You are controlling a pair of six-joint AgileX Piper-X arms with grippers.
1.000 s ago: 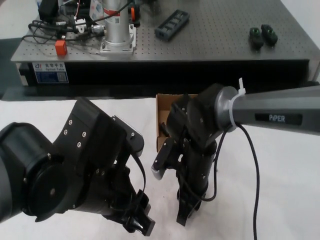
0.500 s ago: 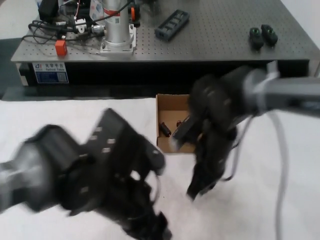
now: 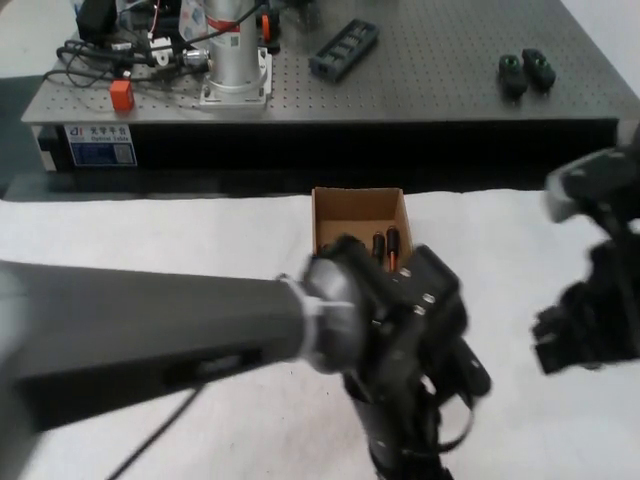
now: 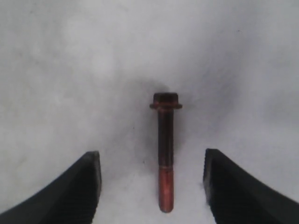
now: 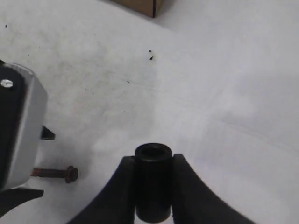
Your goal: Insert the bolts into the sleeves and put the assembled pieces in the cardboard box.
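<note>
A reddish-brown bolt (image 4: 166,154) with a dark flanged head lies flat on the white cloth, between the fingers of my open left gripper (image 4: 152,156), which hangs just above it without touching. My right gripper (image 5: 153,161) is shut on a black sleeve (image 5: 153,184), held upright with its bore facing the camera. The right wrist view also has the bolt (image 5: 58,173) beside the left arm's gripper (image 5: 18,140). In the high view the left arm (image 3: 400,320) stretches across in front of the cardboard box (image 3: 325,215), which holds several assembled pieces (image 3: 386,246). The right arm (image 3: 595,300) is at the far right.
Behind the cloth stands a perforated metal bench (image 3: 450,70) with a grey ribbed block (image 3: 344,48), two black knobs (image 3: 526,72), an orange cube (image 3: 121,94), cables and a metal post (image 3: 236,50). A box corner (image 5: 140,4) is seen from the right wrist.
The left arm swung from the lower left across to the middle, in front of the box. The right arm moved away from the box to the far right.
</note>
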